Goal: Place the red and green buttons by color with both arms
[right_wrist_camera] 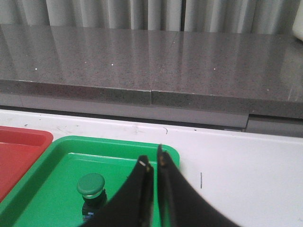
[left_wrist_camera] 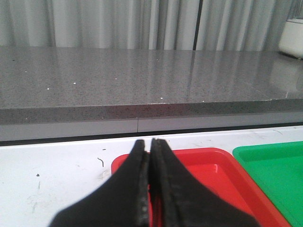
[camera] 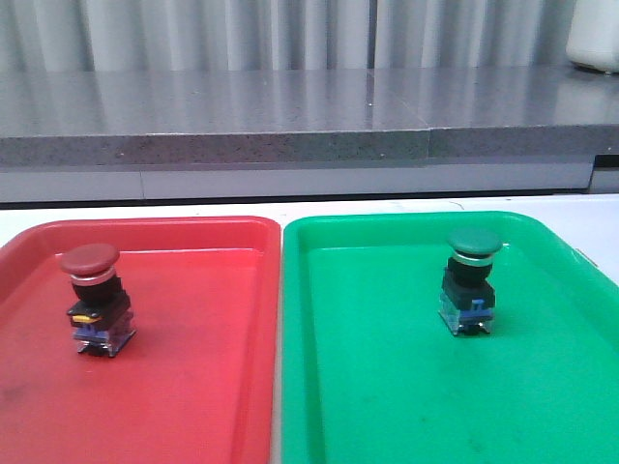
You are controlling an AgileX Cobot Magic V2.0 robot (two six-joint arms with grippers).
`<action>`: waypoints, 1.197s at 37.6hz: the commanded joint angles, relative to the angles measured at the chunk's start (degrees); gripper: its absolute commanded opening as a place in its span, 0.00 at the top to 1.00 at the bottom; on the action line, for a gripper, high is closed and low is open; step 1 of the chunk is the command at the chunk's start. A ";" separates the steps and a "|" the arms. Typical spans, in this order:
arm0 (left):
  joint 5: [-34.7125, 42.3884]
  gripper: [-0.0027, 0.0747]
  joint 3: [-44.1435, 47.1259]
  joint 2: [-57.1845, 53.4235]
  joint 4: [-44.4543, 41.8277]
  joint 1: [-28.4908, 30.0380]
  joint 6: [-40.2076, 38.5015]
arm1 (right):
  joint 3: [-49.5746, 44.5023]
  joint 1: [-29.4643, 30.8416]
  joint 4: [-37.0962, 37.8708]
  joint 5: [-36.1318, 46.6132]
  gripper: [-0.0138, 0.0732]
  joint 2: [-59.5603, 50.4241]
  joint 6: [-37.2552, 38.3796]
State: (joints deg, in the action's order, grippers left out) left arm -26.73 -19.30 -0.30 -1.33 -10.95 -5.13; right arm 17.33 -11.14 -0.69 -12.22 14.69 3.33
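Currently, front view: both buttons sit upright in trays, no arm in that view.
Red button (camera: 94,298): dark red cap, silver collar, black body, blue-and-clear base; stands inside the red tray (camera: 193,387), toward 9 o'clock of the tray floor, clear of the rim.
Green button (camera: 471,281): dark green cap, same build; stands inside the green tray (camera: 387,406), about the middle, slightly toward 12 o'clock.
Trays: side by side on the white desk (camera: 290,205), red at 9 o'clock, green at 3 o'clock, long rims just beside each other.
Left gripper (left_wrist_camera: 150,146): fingers pressed together, holding nothing; seen above the far rim of the red tray.
Right gripper (right_wrist_camera: 155,163): fingers nearly together with a thin slit between tips, holding nothing; seen over the green tray's edge, the green button apart from it.
Background: grey stone counter (camera: 290,106) at 12 o'clock, pale curtain behind.
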 commanded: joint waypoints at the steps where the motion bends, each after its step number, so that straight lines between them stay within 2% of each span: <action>1: 5.90 0.99 0.20 -0.52 0.47 0.24 -0.35 | 1.67 0.20 0.69 4.67 0.79 0.31 -0.50; 10: 10.48 0.99 8.05 -1.03 0.47 6.49 -0.35 | 1.67 0.20 0.69 4.74 0.79 0.27 -0.50; 18: 21.31 0.99 17.65 -1.03 0.47 12.58 -0.35 | 1.67 0.20 0.69 4.74 0.79 0.27 -0.50; 22: 25.11 0.99 21.07 -1.03 0.47 13.24 -0.35 | 1.67 0.20 0.69 4.74 0.79 0.27 -0.50; 28: 21.91 0.99 20.88 -0.94 0.47 13.33 -0.35 | 1.67 0.20 0.69 4.74 0.79 0.27 -0.50; 45: 22.01 0.99 20.88 -0.94 0.47 13.33 -0.35 | 1.67 0.20 0.69 4.74 0.79 0.27 -0.50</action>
State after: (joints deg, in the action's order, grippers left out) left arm -9.18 0.28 -0.30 -1.33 2.30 -5.13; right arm 17.33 -11.14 -0.59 -12.22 14.69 3.33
